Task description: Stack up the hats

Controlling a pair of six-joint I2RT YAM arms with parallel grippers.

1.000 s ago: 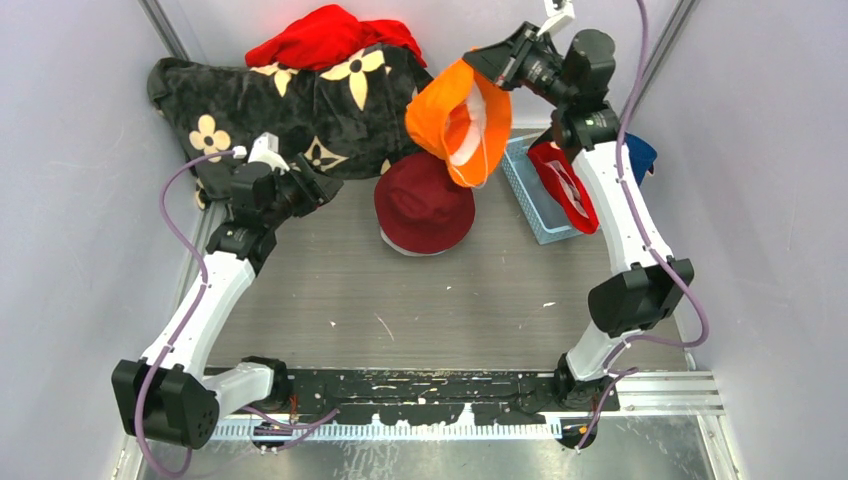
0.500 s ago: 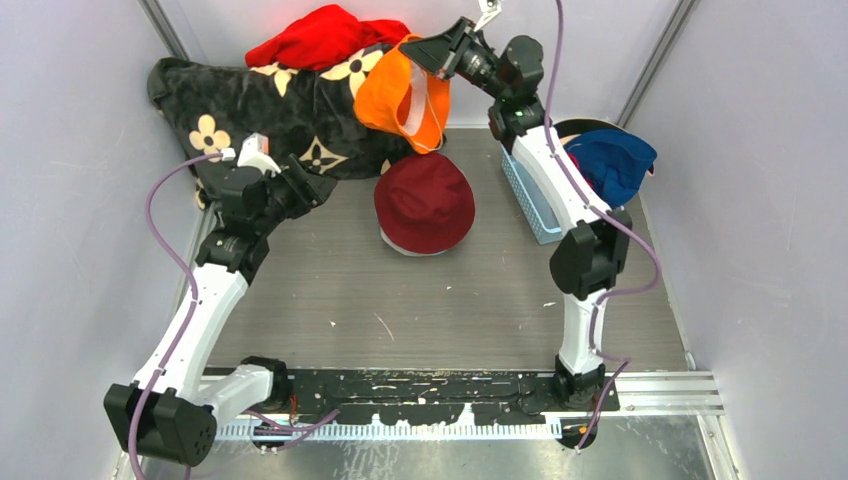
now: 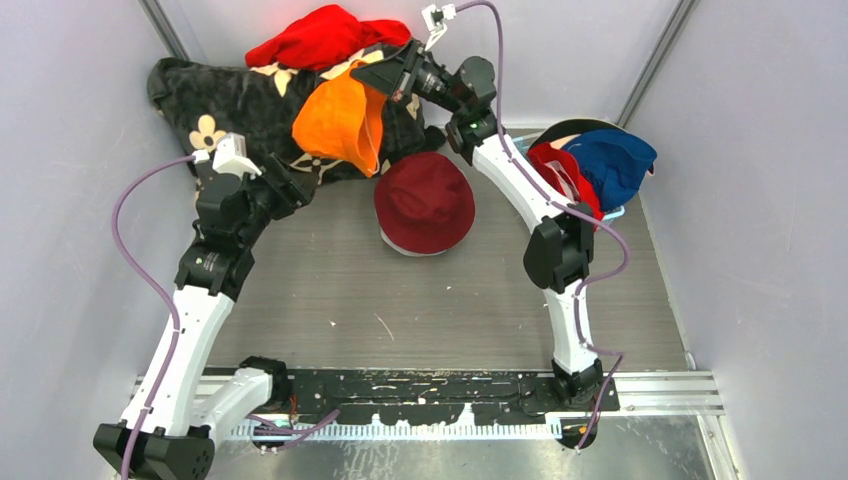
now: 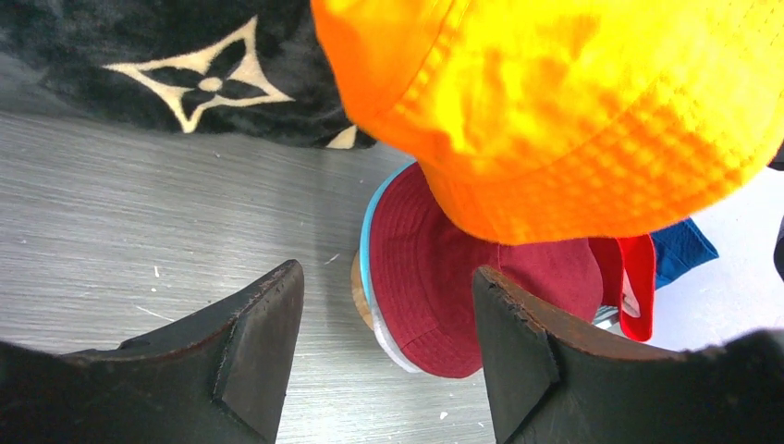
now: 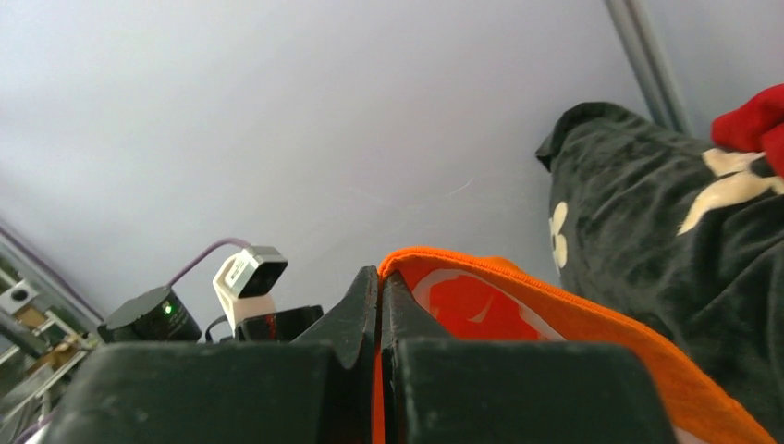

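Right gripper (image 3: 378, 72), clamped on the orange hat (image 3: 340, 118), should centre it over the maroon hat (image 3: 425, 200) before release (left gripper (image 3: 290, 185) open, empty).

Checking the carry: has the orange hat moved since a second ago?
Yes. The orange hat, in the right gripper, swung left: from right of the maroon hat to over the blanket.

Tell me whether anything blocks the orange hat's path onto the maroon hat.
Nothing visible does. The orange hat hangs from the right hand above the black blanket's edge; the stretch across to the maroon hat is open. The left hand, open, sits off to the left of that path.
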